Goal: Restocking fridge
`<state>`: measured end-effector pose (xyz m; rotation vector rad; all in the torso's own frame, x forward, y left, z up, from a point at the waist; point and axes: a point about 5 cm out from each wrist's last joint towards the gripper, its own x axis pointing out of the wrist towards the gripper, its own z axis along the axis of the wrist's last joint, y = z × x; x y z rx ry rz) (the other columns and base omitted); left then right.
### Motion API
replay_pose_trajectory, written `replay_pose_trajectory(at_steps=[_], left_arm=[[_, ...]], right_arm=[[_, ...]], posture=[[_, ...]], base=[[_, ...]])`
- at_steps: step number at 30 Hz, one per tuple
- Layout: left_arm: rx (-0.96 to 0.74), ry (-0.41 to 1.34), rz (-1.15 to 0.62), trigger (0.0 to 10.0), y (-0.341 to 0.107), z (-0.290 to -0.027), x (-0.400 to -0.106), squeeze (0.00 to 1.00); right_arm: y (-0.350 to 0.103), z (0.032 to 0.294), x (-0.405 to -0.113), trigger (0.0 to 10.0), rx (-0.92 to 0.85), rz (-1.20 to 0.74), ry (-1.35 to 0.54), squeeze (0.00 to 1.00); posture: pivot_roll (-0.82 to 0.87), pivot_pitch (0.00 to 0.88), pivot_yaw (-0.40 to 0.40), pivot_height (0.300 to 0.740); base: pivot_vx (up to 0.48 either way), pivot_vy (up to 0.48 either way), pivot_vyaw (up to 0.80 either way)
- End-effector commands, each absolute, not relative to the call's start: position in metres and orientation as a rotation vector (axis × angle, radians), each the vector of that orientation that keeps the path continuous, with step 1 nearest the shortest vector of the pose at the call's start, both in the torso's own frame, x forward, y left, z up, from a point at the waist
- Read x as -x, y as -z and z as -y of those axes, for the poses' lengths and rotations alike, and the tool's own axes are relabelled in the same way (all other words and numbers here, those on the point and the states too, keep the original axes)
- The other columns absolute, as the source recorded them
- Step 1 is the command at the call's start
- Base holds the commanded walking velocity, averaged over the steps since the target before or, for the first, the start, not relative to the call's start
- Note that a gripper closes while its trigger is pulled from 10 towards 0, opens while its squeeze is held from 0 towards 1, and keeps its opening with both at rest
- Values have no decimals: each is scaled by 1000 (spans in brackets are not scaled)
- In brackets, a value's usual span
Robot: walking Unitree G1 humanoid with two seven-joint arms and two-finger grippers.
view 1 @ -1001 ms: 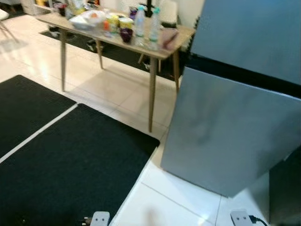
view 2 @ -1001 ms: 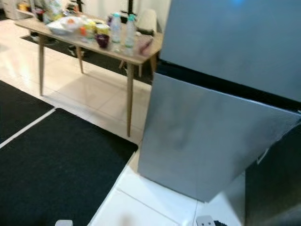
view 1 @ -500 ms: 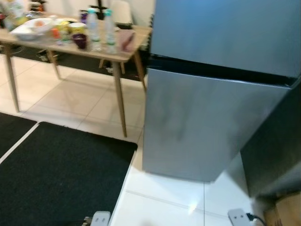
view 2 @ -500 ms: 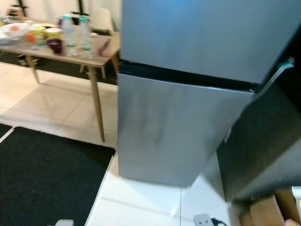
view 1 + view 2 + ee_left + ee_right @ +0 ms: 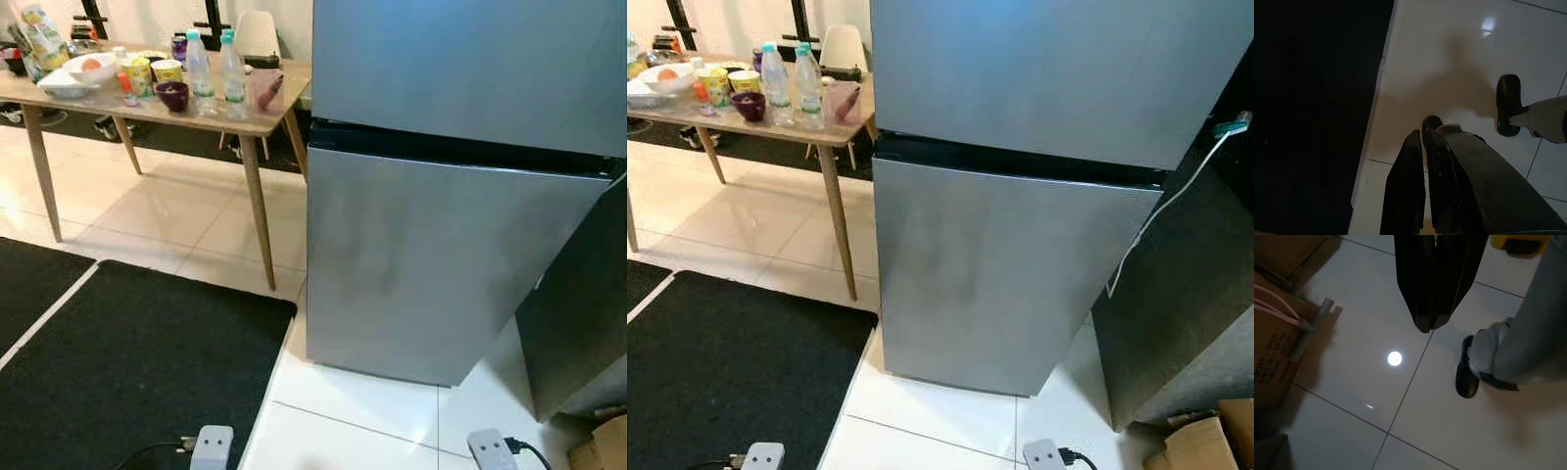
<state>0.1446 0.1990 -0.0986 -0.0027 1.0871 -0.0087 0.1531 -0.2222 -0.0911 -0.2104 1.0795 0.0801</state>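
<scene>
Right, you're facing the fridge [image 5: 1019,255], both doors closed, smooth brushed steel. Approach step, I'd say: next you need a door open or an item fetched. Clear plastic bottles [image 5: 199,73] wait on the wooden table [image 5: 257,121] beside it. Left gripper [image 5: 1422,161] and right gripper [image 5: 1430,308] hang idle, fingers pressed together, empty.

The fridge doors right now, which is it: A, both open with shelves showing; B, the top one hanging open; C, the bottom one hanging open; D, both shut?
D: the fridge shows two flat grey door fronts, upper and lower, closed flush with only the dark seam between them, and no shelves or interior visible.
</scene>
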Motion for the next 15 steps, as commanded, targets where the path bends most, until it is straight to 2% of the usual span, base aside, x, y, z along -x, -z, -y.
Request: replay_pose_trajectory(at_steps=[1, 15], left_arm=[[-15, 6, -1106, 10000, 99, -204, -143, 0], [-27, 22, -1120, 10000, 100, -203, -139, 0]], right_arm=[[91, 222, -154, 10000, 203, -1077, -75, 0], [96, 223, -139, 10000, 184, -1110, -57, 0]], posture=[[-16, 0, -27, 740], [-13, 4, -19, 740]], base=[[0, 0, 0], [0, 0, 0]])
